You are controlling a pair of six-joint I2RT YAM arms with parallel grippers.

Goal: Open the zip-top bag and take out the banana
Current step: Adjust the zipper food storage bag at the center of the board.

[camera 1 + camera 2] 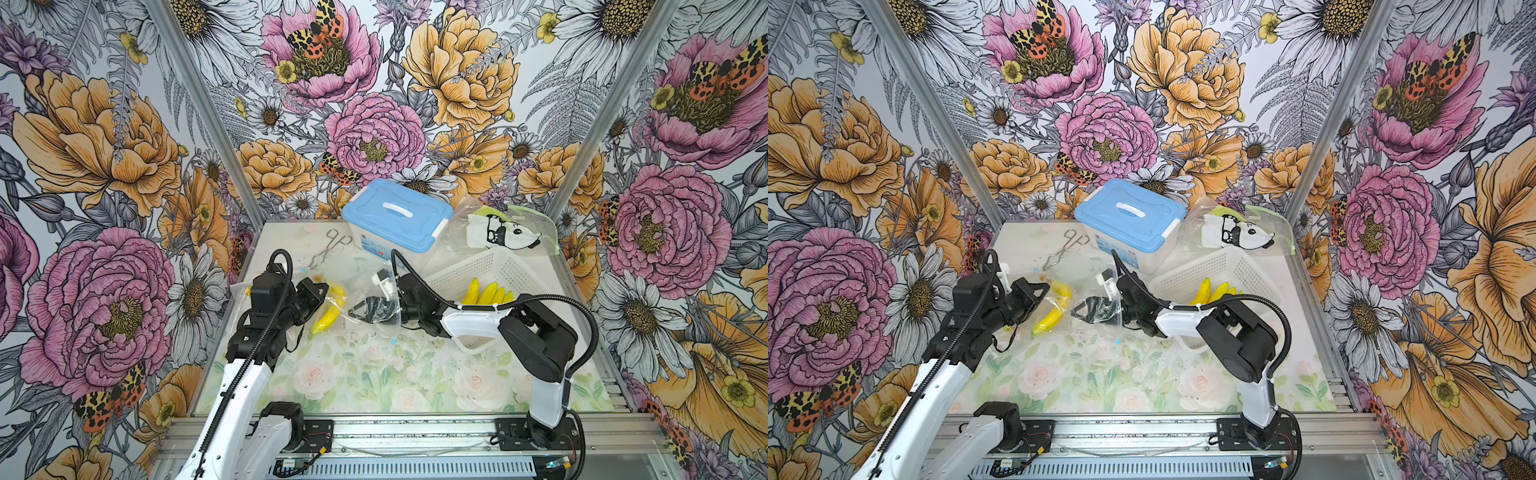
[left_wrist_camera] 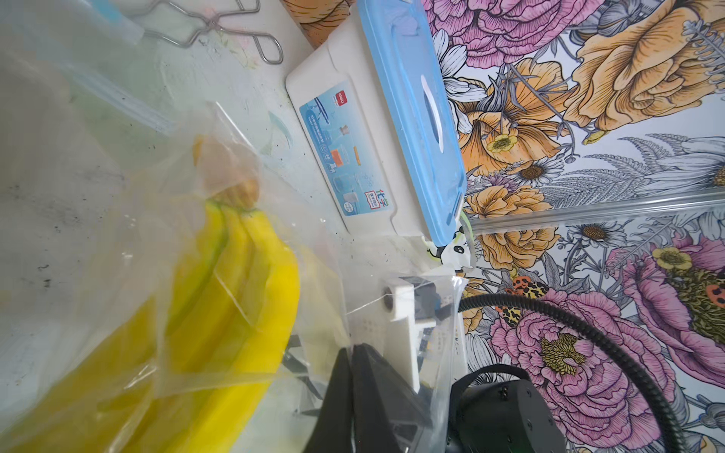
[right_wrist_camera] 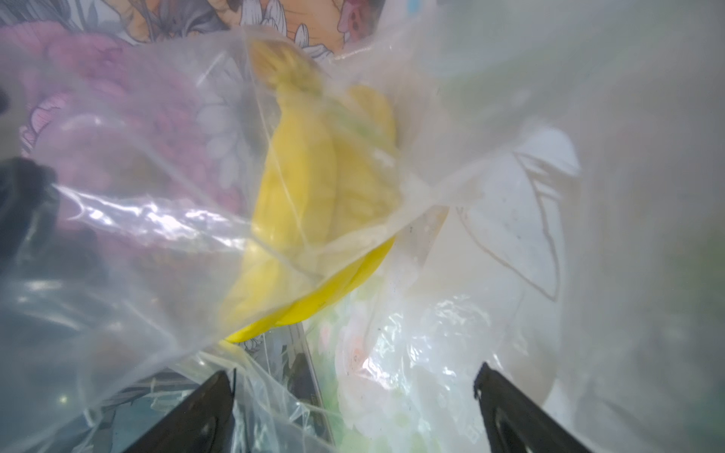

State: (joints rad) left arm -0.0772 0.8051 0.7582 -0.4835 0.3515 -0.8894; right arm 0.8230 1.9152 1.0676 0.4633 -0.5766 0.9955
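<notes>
The zip-top bag (image 1: 347,293) hangs above the table (image 1: 374,382) between the two arms, and the banana (image 1: 328,318) shows yellow through its clear film. The left gripper (image 2: 351,392) has its jaws pressed together at the bag just beside the banana; I cannot tell whether film is pinched between them. The right gripper (image 3: 353,392) has its jaws wide apart, draped in the bag's film and facing the banana.

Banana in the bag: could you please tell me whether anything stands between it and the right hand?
Yes. A fold of the clear zip-top bag drapes across the banana, in front of the open right hand; nothing else shows between them.
</notes>
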